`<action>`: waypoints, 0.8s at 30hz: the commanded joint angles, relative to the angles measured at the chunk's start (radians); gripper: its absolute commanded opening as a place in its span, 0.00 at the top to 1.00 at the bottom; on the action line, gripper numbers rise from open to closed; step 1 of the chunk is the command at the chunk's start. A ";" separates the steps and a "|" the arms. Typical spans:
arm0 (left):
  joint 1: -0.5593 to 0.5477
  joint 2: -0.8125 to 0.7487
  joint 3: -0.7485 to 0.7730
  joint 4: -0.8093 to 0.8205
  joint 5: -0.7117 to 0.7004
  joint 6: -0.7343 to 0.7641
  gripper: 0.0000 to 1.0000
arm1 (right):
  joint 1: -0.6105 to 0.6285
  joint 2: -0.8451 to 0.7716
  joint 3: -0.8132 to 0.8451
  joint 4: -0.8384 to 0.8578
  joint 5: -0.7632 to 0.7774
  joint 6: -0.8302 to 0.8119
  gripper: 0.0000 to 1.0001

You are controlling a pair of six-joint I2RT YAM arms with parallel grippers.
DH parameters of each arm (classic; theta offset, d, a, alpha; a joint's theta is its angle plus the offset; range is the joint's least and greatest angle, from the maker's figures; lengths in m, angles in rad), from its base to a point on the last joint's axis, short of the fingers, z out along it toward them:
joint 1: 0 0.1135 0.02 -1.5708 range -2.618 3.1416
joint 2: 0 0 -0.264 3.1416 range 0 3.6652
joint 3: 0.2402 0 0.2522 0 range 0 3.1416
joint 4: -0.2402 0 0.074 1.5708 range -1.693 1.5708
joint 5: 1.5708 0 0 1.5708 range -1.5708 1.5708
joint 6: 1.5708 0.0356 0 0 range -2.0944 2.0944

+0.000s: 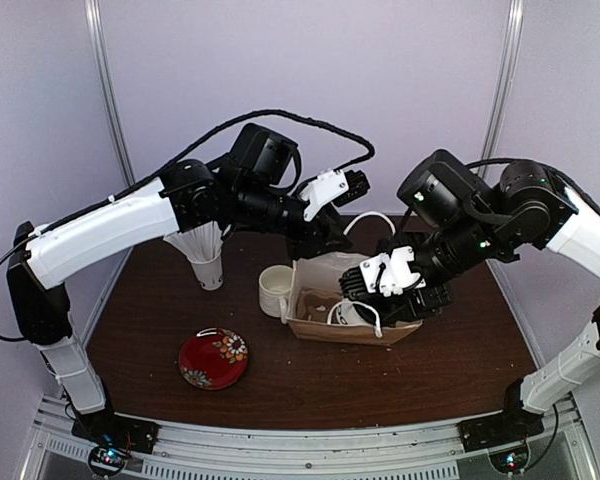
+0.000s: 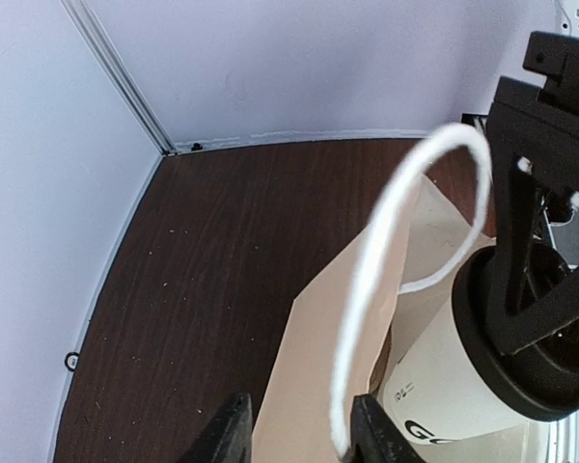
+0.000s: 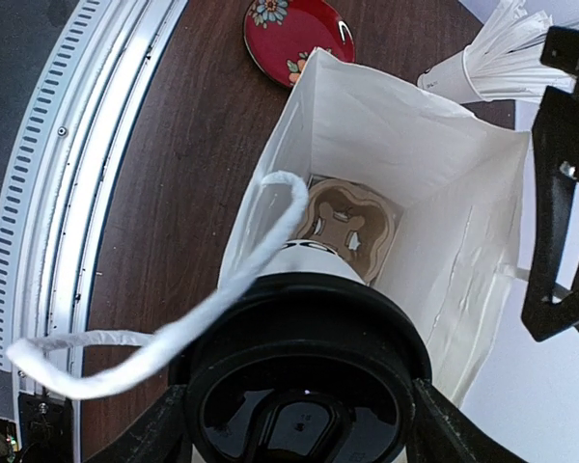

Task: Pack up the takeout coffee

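**Coffee on its way into the bag**

Nearest us on the dark wood-grain tabletop (image 1: 430, 380), a glossy red plate (image 1: 213, 358) with painted flowers lies off to the left. Behind it stands the paper bag (image 3: 386, 125), stiff, creased and open-mouthed, with a moulded brown cardboard carrier (image 3: 347, 217) flat on its floor. The right fingers (image 3: 432, 429) clamp the takeout coffee (image 2: 444, 386), a tall, smooth white paper cup with black lettering, from either side at its round black plastic lid (image 3: 304, 386). The cup hangs in the bag's mouth, not yet down on the carrier.

We judge this the lowering step. Next comes a straight descent, clear of the stiff white cord handle (image 2: 460, 135) looping beside the lid, then release. At the bag's far wall, the left fingers (image 2: 227, 434) straddle its edge and cord; whether they pinch them we cannot tell. Just beside the bag sits a white mug (image 1: 274, 290), and farther back a paper cup of straws (image 1: 208, 262).
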 commanded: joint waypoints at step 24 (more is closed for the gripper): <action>0.015 -0.141 -0.141 0.135 0.005 -0.110 0.34 | 0.003 -0.019 -0.267 0.166 0.252 0.039 0.58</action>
